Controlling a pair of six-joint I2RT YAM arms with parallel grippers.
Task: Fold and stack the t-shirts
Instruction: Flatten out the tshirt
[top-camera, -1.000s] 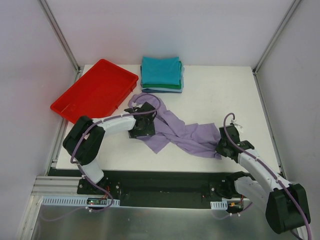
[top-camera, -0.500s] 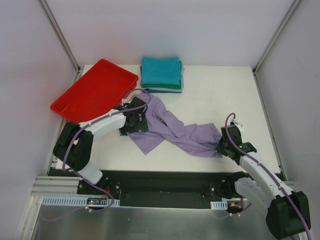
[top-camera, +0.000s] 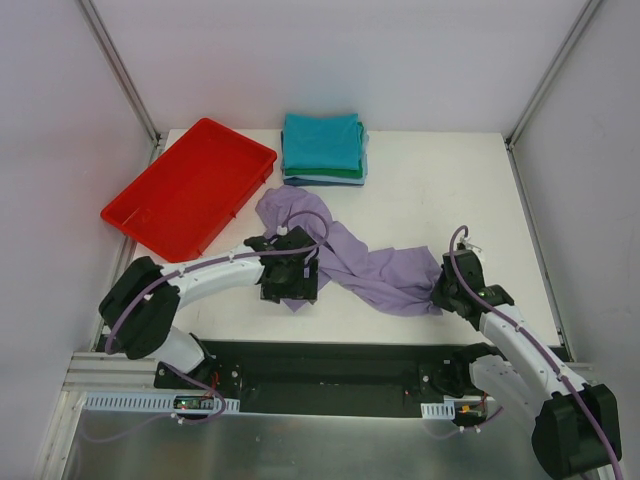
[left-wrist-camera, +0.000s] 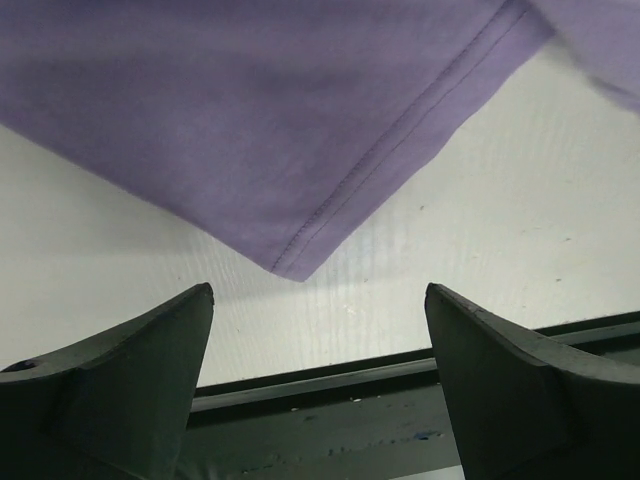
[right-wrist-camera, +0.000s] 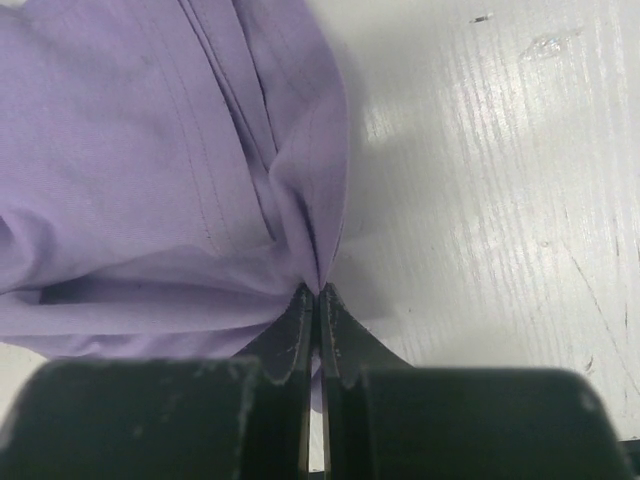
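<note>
The lavender t-shirt lies crumpled across the table's middle, stretched from below the stack to the right arm. My right gripper is shut on its right end; in the right wrist view the closed fingertips pinch a fold of the lavender cloth. My left gripper is open and empty over the shirt's near-left corner; in the left wrist view a hemmed corner of the shirt lies just ahead of the spread fingers. A folded stack of t-shirts, teal on top, sits at the back.
A red plastic tray sits at the back left, partly off the table's left edge. The table's near edge and a dark rail lie right below my left gripper. White walls enclose the table.
My left gripper moved nearer and rightward to the near-left corner, open. The shirt's left end stayed on the table. The right gripper stayed shut on the right end.
</note>
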